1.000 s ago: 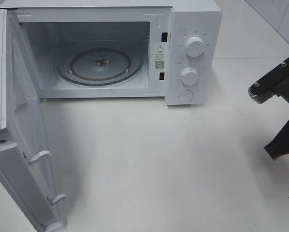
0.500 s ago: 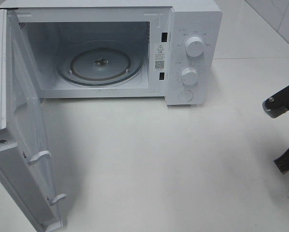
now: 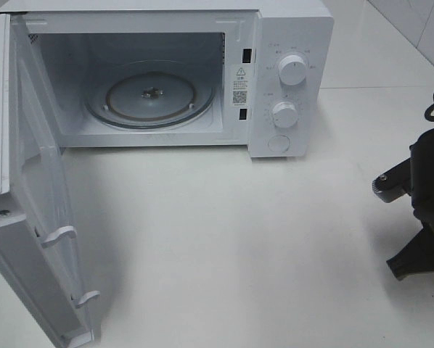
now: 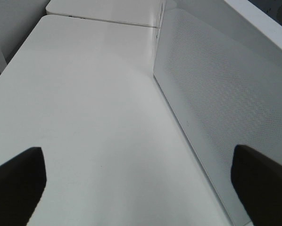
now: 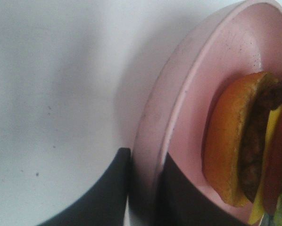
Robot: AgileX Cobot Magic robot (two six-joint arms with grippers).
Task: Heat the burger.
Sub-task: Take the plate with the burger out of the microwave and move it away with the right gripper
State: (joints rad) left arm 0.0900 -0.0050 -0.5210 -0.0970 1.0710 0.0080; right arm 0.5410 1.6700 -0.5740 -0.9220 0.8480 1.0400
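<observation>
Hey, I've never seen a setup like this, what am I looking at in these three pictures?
This is a two-armed robot at a white table. One camera looks down from high: it shows a white microwave with its door swung open and a bare glass turntable inside. The dark shape at the right edge is the right arm. The other two cameras ride on the wrists. The left pincer is open and holds nothing, beside the door. The right pincer is closed on the rim of a pink plate carrying the burger.

open hand (image 4: 141,183) over white table (image 4: 84,117), beside microwave door (image 4: 216,94).
</observation>
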